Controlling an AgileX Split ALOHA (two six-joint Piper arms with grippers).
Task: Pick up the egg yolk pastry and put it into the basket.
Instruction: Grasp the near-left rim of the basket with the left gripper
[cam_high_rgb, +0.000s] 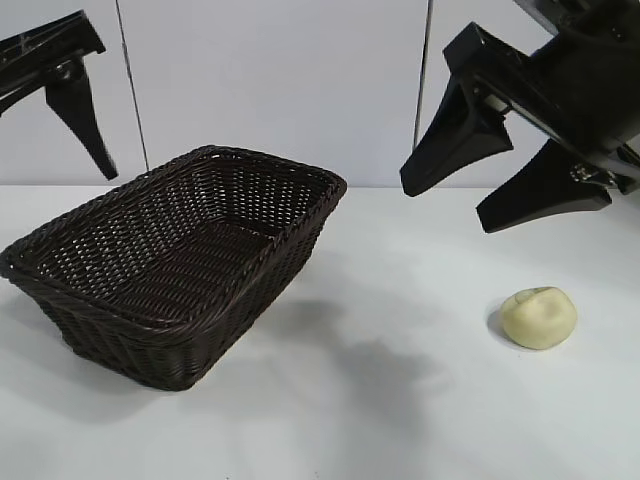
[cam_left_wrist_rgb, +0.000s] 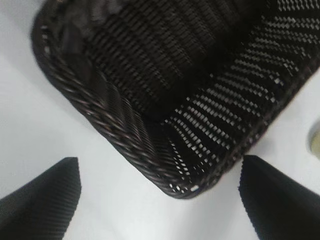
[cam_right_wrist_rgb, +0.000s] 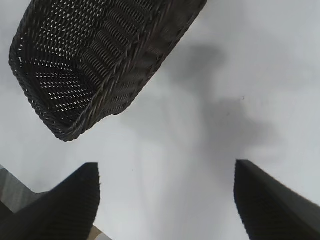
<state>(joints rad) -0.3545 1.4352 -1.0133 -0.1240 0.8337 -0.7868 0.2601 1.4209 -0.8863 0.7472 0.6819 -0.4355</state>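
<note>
The egg yolk pastry (cam_high_rgb: 539, 318) sits alone on the white surface (cam_high_rgb: 400, 400) toward the right side of the exterior view, a pale cream-yellow dome with a creased, dimpled top, casting a faint shadow on its left. Nothing touches it. Above it and a little behind, well clear of it, hangs the right claw (cam_high_rgb: 445, 205), its two black fingers spread wide and pointing down and toward the left of that view, with nothing between them. In the right wrist view the same claw (cam_right_wrist_rgb: 167, 200) shows its ribbed finger pads at either side with bare white surface between them; the pastry does not appear there. Well apart from the pastry, on the left half of the surface, stands the basket (cam_high_rgb: 60, 275), a large rectangular dark brown woven piece with flaring sides and a braided rim, set at an angle so that one corner points toward the camera; nothing can be seen inside it. The left claw (cam_high_rgb: 95, 150) hangs at the upper left corner of the exterior view, above and behind the basket's far left end, not touching it. In the left wrist view its (cam_left_wrist_rgb: 160, 200) two dark fingers stand far apart, holding nothing, with a corner of the basket (cam_left_wrist_rgb: 100, 117) and its woven inside filling the frame beyond them, and a sliver of the pastry (cam_left_wrist_rgb: 315, 142) showing at the frame's edge.
</note>
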